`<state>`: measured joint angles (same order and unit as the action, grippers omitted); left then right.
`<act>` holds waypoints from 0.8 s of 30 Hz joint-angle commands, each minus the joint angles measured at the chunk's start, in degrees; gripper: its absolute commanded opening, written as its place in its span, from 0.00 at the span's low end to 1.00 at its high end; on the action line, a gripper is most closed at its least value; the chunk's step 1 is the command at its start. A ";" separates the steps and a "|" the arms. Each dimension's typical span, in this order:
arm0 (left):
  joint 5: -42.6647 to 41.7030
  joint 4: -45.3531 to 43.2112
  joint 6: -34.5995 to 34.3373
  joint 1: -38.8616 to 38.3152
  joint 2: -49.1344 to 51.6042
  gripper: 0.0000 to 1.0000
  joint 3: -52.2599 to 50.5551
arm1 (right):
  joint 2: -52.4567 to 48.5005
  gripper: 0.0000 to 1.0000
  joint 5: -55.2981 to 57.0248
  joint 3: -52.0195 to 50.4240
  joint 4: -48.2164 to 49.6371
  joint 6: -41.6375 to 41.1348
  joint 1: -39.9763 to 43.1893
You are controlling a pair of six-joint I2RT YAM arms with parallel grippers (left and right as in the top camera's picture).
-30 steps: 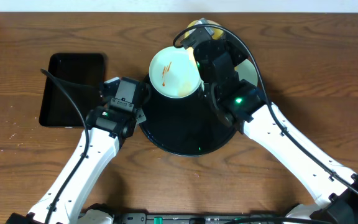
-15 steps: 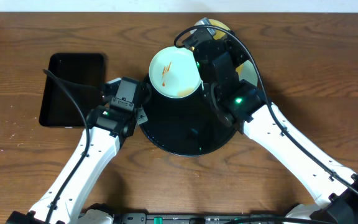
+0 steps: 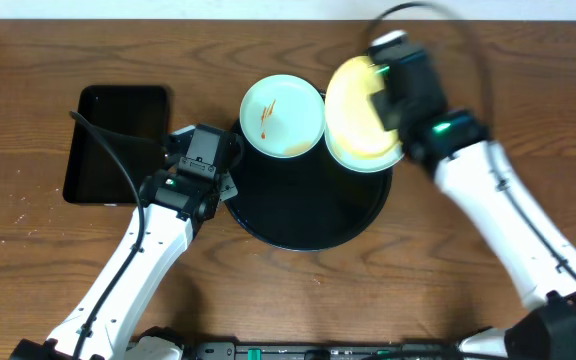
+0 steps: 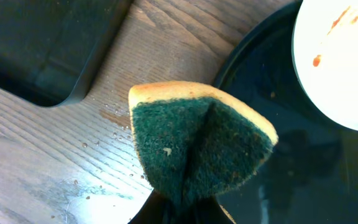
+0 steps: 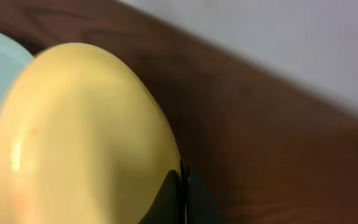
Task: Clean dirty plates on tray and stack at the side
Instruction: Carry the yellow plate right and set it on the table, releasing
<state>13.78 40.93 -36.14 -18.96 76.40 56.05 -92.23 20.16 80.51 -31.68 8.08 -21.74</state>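
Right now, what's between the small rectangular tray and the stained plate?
The left gripper, shut on a sponge; the overhead view shows it.

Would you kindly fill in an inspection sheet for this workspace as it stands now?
Surface: wooden table, wet droplets beside the sponge.
Job's things: round black tray; sauce-streaked mint plate at its far rim; yellow plate gripped by its rim, blurred; third plate not clearly seen.
Clutter: rectangular black tray, left of the round one.
Grippers: left claw shut on the sponge; right claw shut on the yellow plate.
Cables: black cable crosses the rectangular tray's corner; another, blurred, arcs over the right arm.
Surroundings: pale wall behind the table.
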 commanded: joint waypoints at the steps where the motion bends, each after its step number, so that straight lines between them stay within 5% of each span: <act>1: 0.15 0.17 0.35 0.31 0.44 0.08 -0.48 | 0.20 0.01 -29.62 0.66 -1.68 -14.36 9.55; 13: 0.15 0.15 0.35 0.31 0.44 0.07 -0.48 | -0.17 0.01 -37.16 -0.44 -9.79 -21.81 35.60; 24: 0.15 0.15 0.33 0.31 0.44 0.08 -0.48 | -9.88 0.01 -33.35 -5.38 -5.09 -25.73 51.28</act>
<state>13.63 40.93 -36.12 -18.96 76.40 55.94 -98.26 -15.35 76.36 -37.08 -15.77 27.73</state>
